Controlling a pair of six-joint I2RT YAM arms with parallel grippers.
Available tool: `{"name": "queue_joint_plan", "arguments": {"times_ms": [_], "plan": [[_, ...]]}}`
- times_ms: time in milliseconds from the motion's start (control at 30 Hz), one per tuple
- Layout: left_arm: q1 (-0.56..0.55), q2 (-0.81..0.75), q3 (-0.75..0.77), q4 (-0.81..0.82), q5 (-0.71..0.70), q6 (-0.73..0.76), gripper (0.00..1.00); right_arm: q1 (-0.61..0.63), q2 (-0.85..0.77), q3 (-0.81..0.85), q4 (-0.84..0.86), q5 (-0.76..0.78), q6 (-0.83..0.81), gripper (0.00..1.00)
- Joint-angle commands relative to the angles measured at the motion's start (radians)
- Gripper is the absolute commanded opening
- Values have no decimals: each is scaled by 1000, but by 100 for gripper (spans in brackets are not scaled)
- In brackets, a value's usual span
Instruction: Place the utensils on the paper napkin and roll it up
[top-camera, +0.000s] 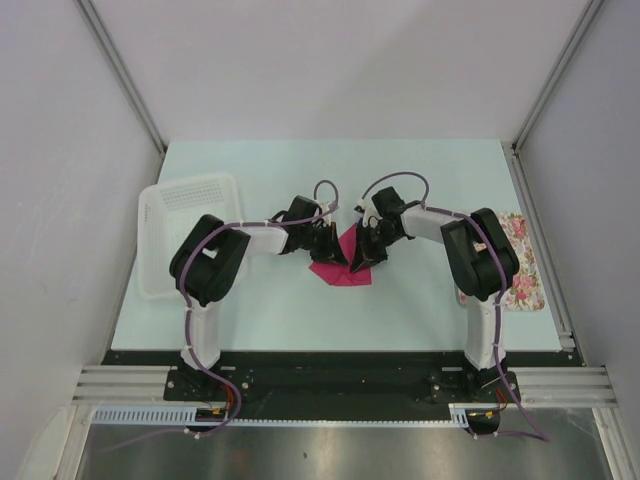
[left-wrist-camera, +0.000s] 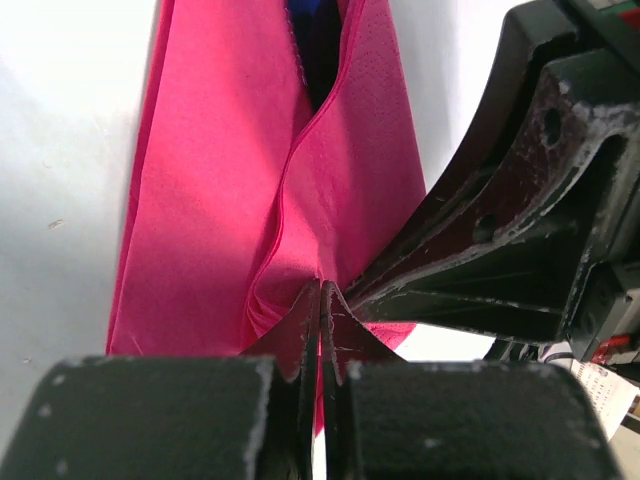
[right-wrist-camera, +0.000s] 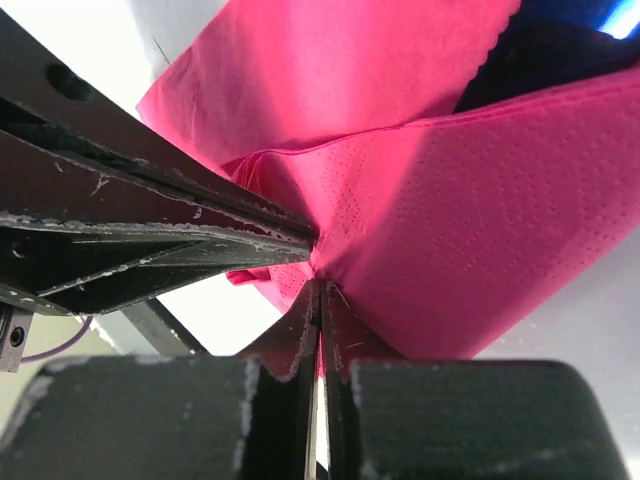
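Where the table meets its left edge: a white basket (top-camera: 152, 240) sits along that edge, and its far end shows a mesh pattern.
Left arm: the left arm (top-camera: 210, 262) rises from its base at the near edge, its elbow over the basket's right side, and reaches right toward the middle of the table (top-camera: 400, 180).
Left gripper: the left gripper (top-camera: 338, 254) (left-wrist-camera: 320, 300) has its fingers pressed together, pinching a pleat of the pink paper. In the right wrist view its dark fingers (right-wrist-camera: 200, 235) come in from the left and end just above that camera's own tips.
Paper napkin: the paper napkin (top-camera: 340, 272) (left-wrist-camera: 210, 200) (right-wrist-camera: 450, 220) is at about the middle of the table, between the two grippers. It is magenta-pink and folded into layers. Its sheets gather to one puckered point where both pairs of fingertips meet.
Utensils: the utensils (left-wrist-camera: 318, 40) (right-wrist-camera: 520, 60) show only as a dark blue shape inside the open fold at the napkin's far end, wrapped by paper on both sides. How many pieces there are cannot be told.
Right gripper: the right gripper (top-camera: 358, 254) (right-wrist-camera: 318, 300) also has its fingers squeezed flat together on the napkin's gathered pleat. In the left wrist view its fingers (left-wrist-camera: 470, 250) slant in from the right, their tip touching the same pucker just beside the left tips.
Right arm: the right arm (top-camera: 480, 255) stands up from the near edge and bends left to the napkin.
Floral tray: a floral tray (top-camera: 527, 255) lies along the table's right edge, partly under the right arm's elbow.
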Motion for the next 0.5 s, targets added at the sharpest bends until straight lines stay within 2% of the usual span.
{"name": "queue_joint_plan", "arguments": {"times_ms": [0,67,167,267,400,467], "plan": [[12,20,-7,-46,-68,17,0,29,46,-25,-31,160,-48,0],[15,20,-7,-47,-76,20,0,29,71,-26,-67,238,-67,0],[20,20,-6,-49,-76,19,0,27,85,-22,-90,272,-88,0],[20,18,-1,-47,-71,23,0,23,68,18,-98,188,-96,3],[20,23,2,-43,-61,23,0,20,-16,82,-97,38,-88,15],[20,29,8,-46,-58,26,0,23,-41,89,-92,-18,-76,16]]}}
